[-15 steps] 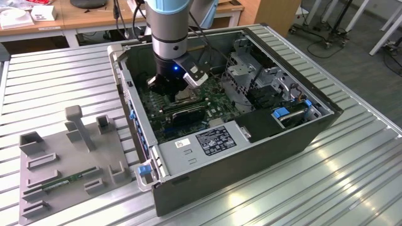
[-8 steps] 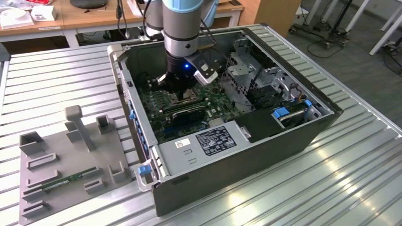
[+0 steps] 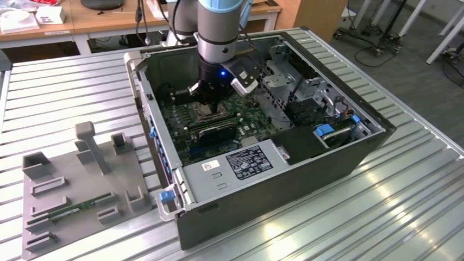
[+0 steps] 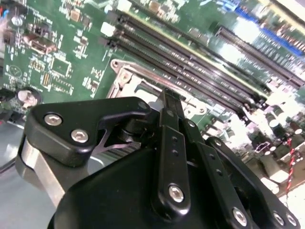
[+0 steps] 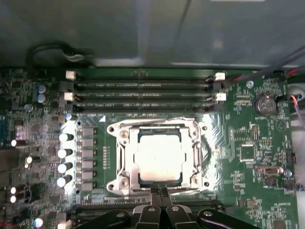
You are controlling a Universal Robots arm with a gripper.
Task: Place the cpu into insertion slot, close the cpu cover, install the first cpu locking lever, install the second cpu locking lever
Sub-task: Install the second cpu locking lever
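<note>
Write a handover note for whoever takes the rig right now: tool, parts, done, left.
Tool: fingers shut together, holding nothing that I can see, tip right at the edge of the insertion slot, inside the open computer case.
Parts: the cpu lies flat in the slot on the motherboard. The cpu cover looks lowered, framing the chip.
Done: cpu placed; cover apparently closed.
Left: both locking levers. The first wrist view does not let me tell whether either is latched, so treat them as open items and check.
</note>
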